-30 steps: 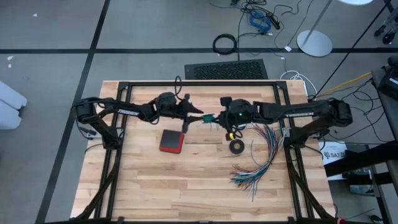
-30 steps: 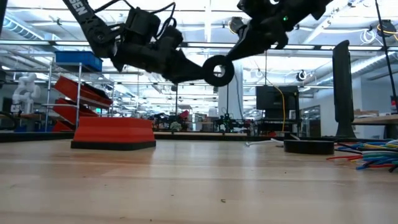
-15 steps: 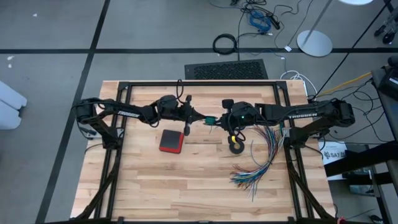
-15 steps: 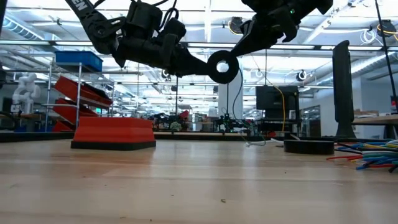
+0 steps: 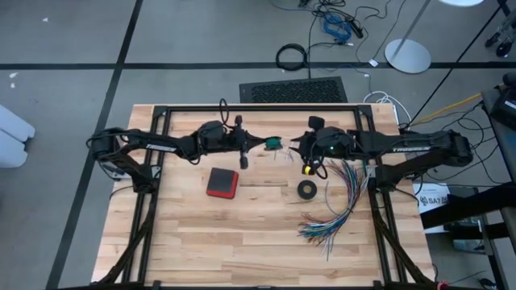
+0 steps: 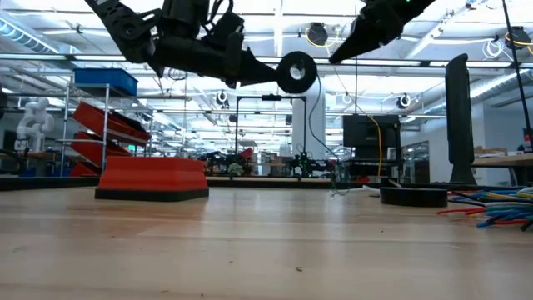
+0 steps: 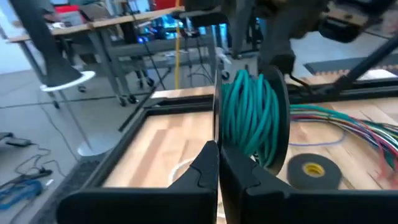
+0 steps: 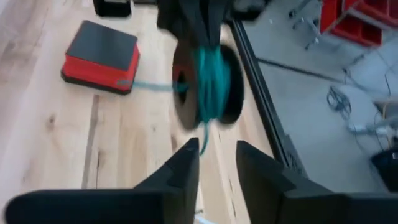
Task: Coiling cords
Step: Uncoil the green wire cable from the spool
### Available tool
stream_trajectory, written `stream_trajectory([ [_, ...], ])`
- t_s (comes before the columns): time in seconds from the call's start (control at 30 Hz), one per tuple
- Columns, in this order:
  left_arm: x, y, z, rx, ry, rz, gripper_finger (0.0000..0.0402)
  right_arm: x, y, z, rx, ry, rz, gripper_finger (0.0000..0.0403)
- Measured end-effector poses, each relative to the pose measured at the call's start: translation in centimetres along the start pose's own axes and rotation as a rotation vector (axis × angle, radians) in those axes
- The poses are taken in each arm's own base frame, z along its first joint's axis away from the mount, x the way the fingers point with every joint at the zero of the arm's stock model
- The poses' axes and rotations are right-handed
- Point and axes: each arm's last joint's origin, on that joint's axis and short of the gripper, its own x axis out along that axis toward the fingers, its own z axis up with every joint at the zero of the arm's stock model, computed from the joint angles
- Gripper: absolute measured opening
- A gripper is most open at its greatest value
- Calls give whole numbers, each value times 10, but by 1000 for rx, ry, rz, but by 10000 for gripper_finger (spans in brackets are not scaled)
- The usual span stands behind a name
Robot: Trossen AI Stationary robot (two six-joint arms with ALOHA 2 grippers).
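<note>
A black spool wound with the teal-green cord (image 7: 249, 118) hangs above the table's far middle (image 5: 274, 145). My left gripper (image 7: 217, 168) is shut on it, reaching in from the left (image 5: 260, 145). A loose end of the teal cord (image 8: 202, 140) dangles below the spool. My right gripper (image 8: 214, 165) stands open just right of the spool (image 5: 297, 147), apart from it, fingers pointing at it. In the low view the spool (image 6: 297, 72) floats high over the wood. I can make out the white cord below the spool. My left gripper pinches the rim of one thin black flange (image 7: 216, 134) of the spool between its two fingers. The fingers come level from the table's left. The spool is lifted clear of the table and stands on edge, its axis level.
A red box with a black top (image 5: 222, 182) lies left of centre. A black tape ring (image 5: 307, 189) lies below the right gripper. A fan of multicoloured wires (image 5: 339, 209) spreads at the right. A black frame (image 5: 258, 109) borders the table.
My left gripper has shut on the spool's flange and risen a little with it. My right gripper has let go of the spool and drawn back toward the table's right edge and upward. The spool now hangs from the left gripper alone.
</note>
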Motion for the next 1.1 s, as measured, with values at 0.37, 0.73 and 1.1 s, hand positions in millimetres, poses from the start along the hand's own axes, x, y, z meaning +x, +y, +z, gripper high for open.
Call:
stream_trajectory([
  [0.37,-6,-1,15,4,-54,74,0,25,20,-35,244,-169,-8,111],
  [0.73,-7,-3,23,-21,-139,79,0,32,27,-65,359,-393,-45,110],
  [1.1,-7,-9,27,-68,-176,33,0,51,28,-63,347,-463,-98,110],
])
